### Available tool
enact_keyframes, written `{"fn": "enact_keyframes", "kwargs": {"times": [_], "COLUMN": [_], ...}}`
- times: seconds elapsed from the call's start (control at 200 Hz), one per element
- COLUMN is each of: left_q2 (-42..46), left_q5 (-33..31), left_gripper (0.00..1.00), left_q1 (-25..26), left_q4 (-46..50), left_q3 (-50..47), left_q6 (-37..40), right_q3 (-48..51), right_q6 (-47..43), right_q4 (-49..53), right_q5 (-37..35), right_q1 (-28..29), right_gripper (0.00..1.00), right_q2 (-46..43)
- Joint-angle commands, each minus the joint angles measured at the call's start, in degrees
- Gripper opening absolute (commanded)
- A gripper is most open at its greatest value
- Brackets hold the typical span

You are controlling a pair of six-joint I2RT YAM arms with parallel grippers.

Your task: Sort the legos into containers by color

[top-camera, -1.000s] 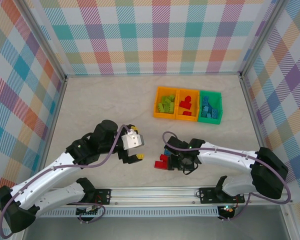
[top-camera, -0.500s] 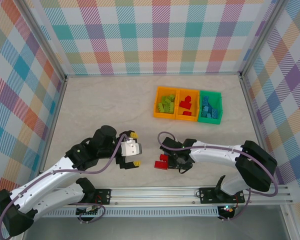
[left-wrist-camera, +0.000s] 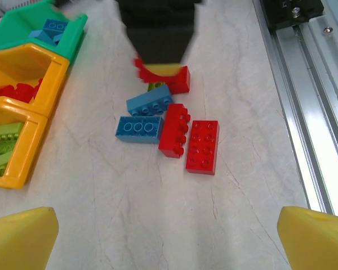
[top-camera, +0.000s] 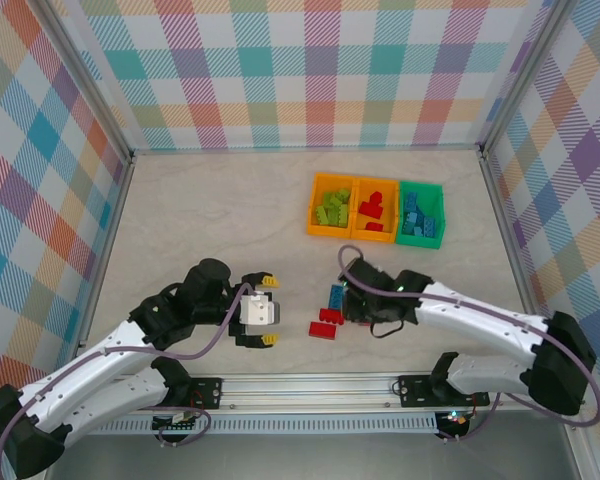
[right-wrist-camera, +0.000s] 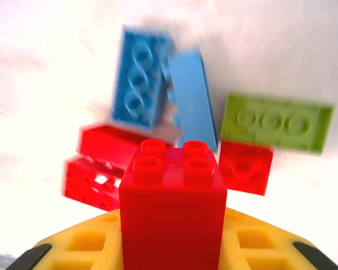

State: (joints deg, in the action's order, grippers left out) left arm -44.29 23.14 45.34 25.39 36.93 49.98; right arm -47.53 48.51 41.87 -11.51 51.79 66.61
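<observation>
Holding a red brick [right-wrist-camera: 172, 197] in the right gripper [right-wrist-camera: 172, 242] beside the loose legos [top-camera: 328, 312].
From above, shows the left gripper [top-camera: 268, 310] near the front rail [top-camera: 310, 385], jaws spread with nothing between, and the right gripper at the right edge of the loose legos. Farther back, places three bins touching in a row: an orange bin [top-camera: 314, 205] with lime pieces, a second orange bin [top-camera: 373, 237] with red, a green bin [top-camera: 441, 205] with blue. From the left wrist, catches yellow fingertips [left-wrist-camera: 22, 239] far apart at the lower corners, and ahead two blue bricks [left-wrist-camera: 138, 129] and two red bricks [left-wrist-camera: 203, 146] flat on the table [left-wrist-camera: 101, 214]. From the right wrist, finds the jaws closed on the red brick, four studs showing, with blue, lime and red pieces blurred on the table behind it.
</observation>
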Motion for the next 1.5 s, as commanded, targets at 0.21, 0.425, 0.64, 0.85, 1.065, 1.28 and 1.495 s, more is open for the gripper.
{"fn": "enact_keyframes", "kwargs": {"times": [0.21, 0.425, 0.64, 0.85, 1.065, 1.28, 1.495], "left_q2": [-2.73, -1.78, 0.06, 0.26, 0.45, -0.21, -1.19], "left_q5": [-2.17, -3.56, -4.41, -3.89, -3.53, -3.37, -2.48], "left_gripper": [1.0, 1.0, 1.0, 1.0, 1.0, 1.0, 1.0], "left_q1": [0.23, -0.76, -0.92, -0.87, -0.87, -0.94, -0.97], "left_q4": [-2.57, -2.62, -2.83, -3.48, -3.35, -3.19, -2.87], "left_q3": [-0.17, 0.03, -0.25, -0.36, -0.29, -0.36, -0.19], "left_q6": [-0.24, -1.06, -1.19, -1.36, -1.38, -1.02, -1.02], "right_q3": [-12.83, -25.43, -36.36, -34.97, -21.16, -4.14, 5.52], "right_q6": [-26.52, -31.09, -31.74, -31.64, -28.38, -19.35, -15.86], "right_q4": [-13.8, -17.99, -14.11, -11.6, -7.4, 1.49, 3.62], "right_q5": [2.18, 5.27, 6.14, 7.12, 13.39, 12.12, 12.65], "right_q1": [-25.42, -33.78, -35.27, -35.27, -33.81, -26.94, -23.01], "right_gripper": [0.24, 0.25, 0.47, 0.56, 0.69, 0.7, 0.74], "right_q2": [11.53, 26.48, 35.97, 31.03, 15.59, -0.77, -2.6]}}
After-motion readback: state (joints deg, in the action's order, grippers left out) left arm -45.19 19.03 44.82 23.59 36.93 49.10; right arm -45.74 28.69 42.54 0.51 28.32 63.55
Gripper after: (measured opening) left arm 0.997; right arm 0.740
